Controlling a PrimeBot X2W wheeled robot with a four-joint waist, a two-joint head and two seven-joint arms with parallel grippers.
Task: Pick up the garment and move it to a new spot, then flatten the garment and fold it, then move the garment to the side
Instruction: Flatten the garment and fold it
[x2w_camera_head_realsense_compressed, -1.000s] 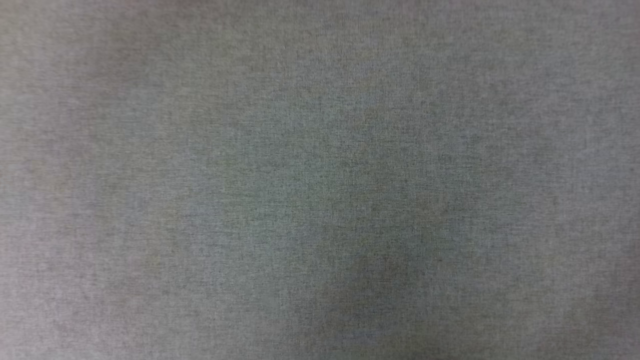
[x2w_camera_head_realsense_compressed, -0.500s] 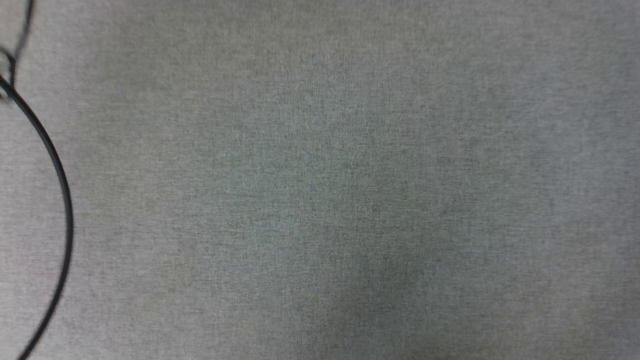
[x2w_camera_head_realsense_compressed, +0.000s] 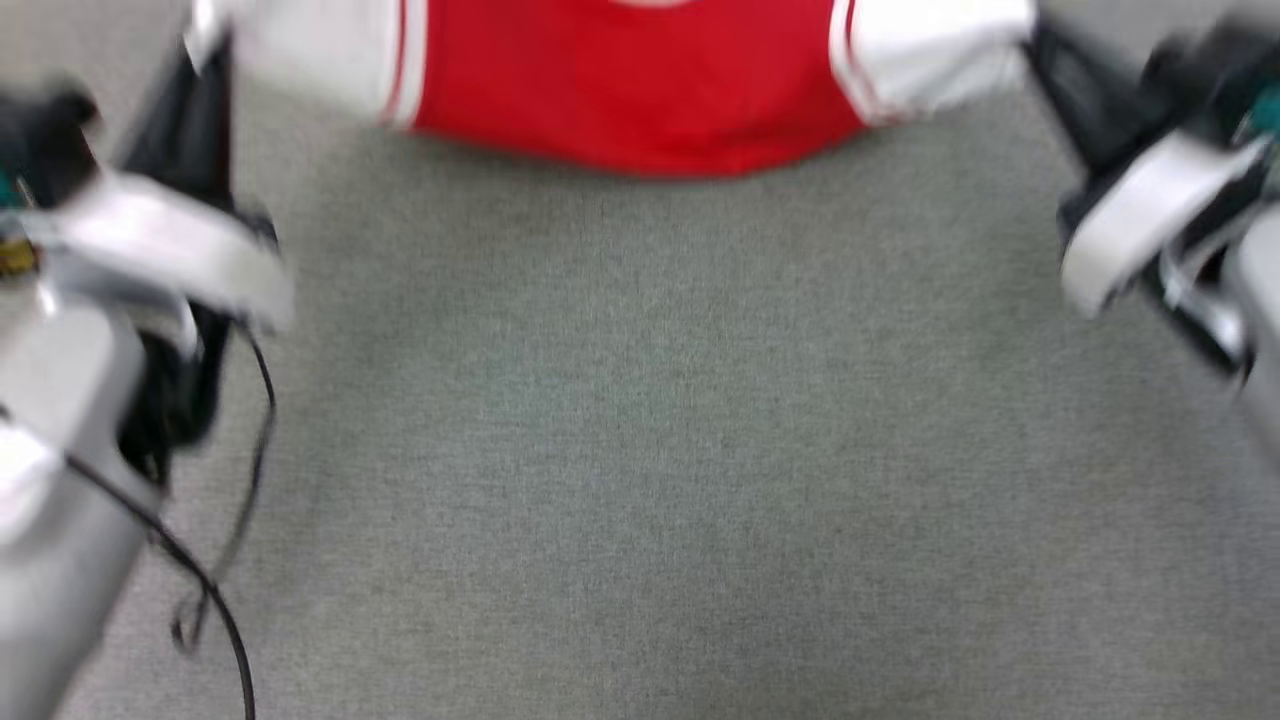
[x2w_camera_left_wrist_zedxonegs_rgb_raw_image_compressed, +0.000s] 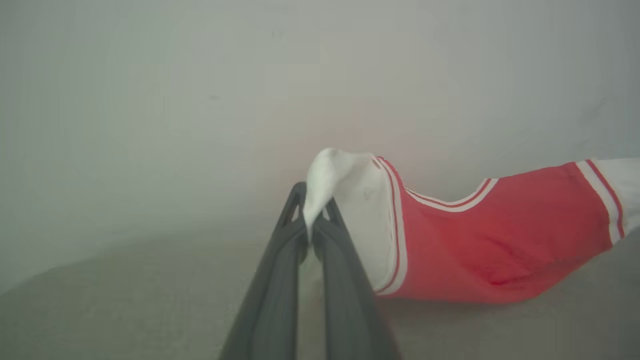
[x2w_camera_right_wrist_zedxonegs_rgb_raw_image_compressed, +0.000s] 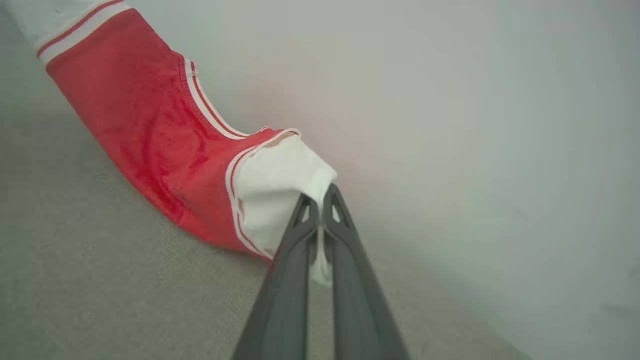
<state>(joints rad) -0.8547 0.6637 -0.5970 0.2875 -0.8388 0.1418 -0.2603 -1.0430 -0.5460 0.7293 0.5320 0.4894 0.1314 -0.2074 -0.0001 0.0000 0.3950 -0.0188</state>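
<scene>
Step in hand: judged to be the carry to a new spot, with the laying-out about to begin.
Garment (x2w_camera_head_realsense_compressed: 640, 90): it is held stretched sideways between both arms at the far side of the grey surface (x2w_camera_head_realsense_compressed: 640, 450). The red middle sags low. Whether its lower edge touches the surface cannot be told.
Left gripper (x2w_camera_left_wrist_zedxonegs_rgb_raw_image_compressed: 312, 210): the fingers are pressed together, and a corner of the white sleeve panel (x2w_camera_left_wrist_zedxonegs_rgb_raw_image_compressed: 355, 210) is pinched between the tips.
Right gripper (x2w_camera_right_wrist_zedxonegs_rgb_raw_image_compressed: 319, 200): the fingers are pressed together on the other white panel (x2w_camera_right_wrist_zedxonegs_rgb_raw_image_compressed: 275, 180), with a tuft of cloth pushed through behind the tips.
Next move: an even lowering of both arms is called for. The sideways tension should be kept so that the thin cloth lands without creases, and release is best left until the cloth lies flat.
Open room: a broad bare stretch of the surface lies between the garment and the robot, which is judged ample for spreading and folding.
Edges: a pale wall (x2w_camera_left_wrist_zedxonegs_rgb_raw_image_compressed: 200, 100) stands close behind the garment in the wrist views, so little room is left on the far side.
Hazard: a black cable (x2w_camera_head_realsense_compressed: 215, 590) hangs by the left arm and could trail over the cloth.
Picture quality: the head view is blurred, so fine detail at the arms is not resolved.
</scene>
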